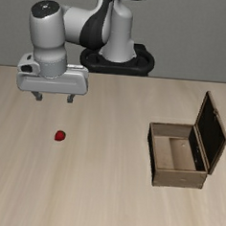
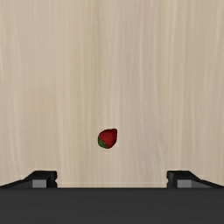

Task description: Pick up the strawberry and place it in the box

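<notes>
A small red strawberry (image 1: 60, 136) lies on the wooden table toward the exterior view's left. In the wrist view the strawberry (image 2: 108, 138) sits on the wood a little ahead of my fingertips, roughly midway between them. My gripper (image 1: 55, 99) hangs well above the table, over and slightly behind the strawberry, with its fingers (image 1: 38, 97) spread wide and nothing between them. The brown box (image 1: 182, 157) stands at the exterior view's right with its lid (image 1: 213, 132) raised.
The robot's black base (image 1: 117, 60) stands at the table's far edge. Bare wood stretches between the strawberry and the box.
</notes>
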{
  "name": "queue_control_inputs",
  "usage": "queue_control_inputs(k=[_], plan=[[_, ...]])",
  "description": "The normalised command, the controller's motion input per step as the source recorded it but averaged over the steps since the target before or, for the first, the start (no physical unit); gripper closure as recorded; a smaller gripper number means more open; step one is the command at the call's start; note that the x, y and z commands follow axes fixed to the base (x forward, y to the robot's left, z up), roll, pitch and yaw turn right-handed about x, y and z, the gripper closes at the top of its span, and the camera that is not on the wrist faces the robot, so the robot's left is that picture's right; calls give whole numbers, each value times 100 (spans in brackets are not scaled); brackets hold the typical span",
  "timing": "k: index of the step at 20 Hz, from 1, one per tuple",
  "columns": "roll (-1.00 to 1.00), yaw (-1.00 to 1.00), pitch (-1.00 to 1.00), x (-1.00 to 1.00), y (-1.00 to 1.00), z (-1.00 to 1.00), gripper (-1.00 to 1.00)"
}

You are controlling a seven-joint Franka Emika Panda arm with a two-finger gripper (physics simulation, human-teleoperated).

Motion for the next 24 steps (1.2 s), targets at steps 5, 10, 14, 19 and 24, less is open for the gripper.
queue_control_inputs(k=[5,10,14,19,24], plan=[[0,0,0,0,0,-100,-100],[0,0,0,0,0,-100,-100],[0,0,0,0,0,-50,100],[0,0,0,0,0,0,100],[0,0,0,0,0,60,100]])
